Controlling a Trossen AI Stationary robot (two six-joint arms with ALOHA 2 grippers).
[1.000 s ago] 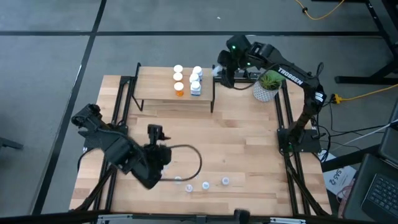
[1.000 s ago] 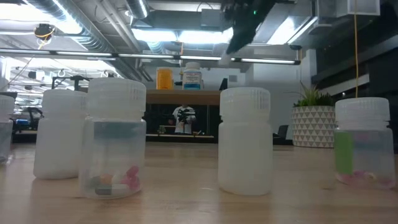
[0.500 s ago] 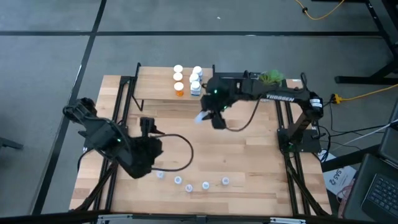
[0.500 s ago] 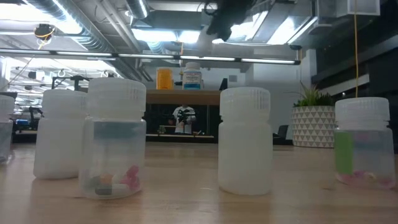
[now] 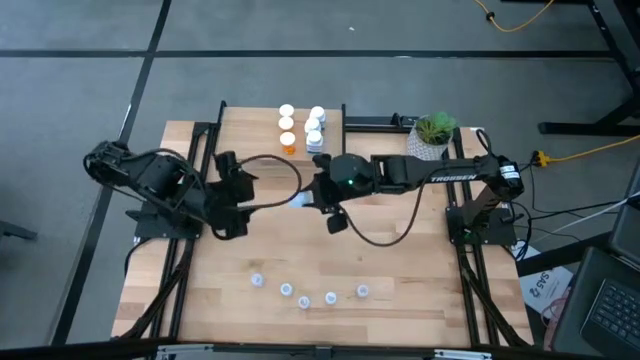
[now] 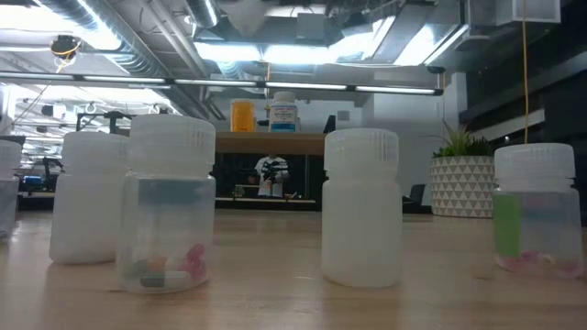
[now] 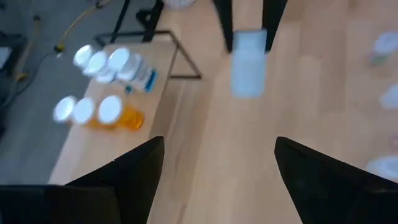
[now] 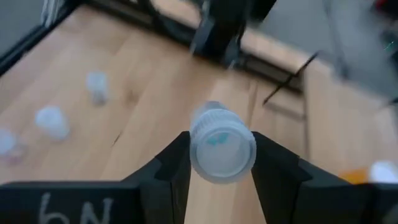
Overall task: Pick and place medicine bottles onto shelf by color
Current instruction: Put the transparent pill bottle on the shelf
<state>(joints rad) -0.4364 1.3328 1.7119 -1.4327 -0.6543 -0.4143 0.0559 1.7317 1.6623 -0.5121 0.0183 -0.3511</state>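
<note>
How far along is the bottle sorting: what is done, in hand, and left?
Done: three orange bottles and three white bottles stand in separate columns on the shelf. In hand: the right gripper clamps a pale vial above the table's middle; the left gripper is open beside it. Left: five pale vials near the front edge.

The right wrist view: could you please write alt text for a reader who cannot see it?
The right end effector grips a pale translucent vial between its two dark fingers, above the wooden table. More small vials stand farther off on the table.
</note>
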